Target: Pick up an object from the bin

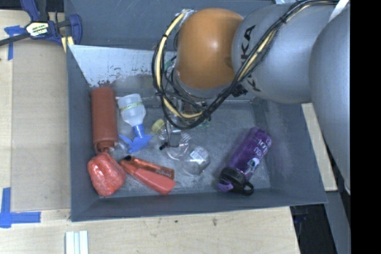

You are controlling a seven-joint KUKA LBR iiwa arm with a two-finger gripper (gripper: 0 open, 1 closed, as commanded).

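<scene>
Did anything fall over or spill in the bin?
The purple bottle lies on its side at the right of the bin, and the brown tube lies flat at the left. Everything is just loosely jumbled; nothing looks spilled or broken.

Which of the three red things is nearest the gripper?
The flat orange-red tool by the lower wall; the dark red cylinder and red lump lie farther from the gripper.

Silver arm (297,50), orange cover (205,47), cables (178,107)
</scene>
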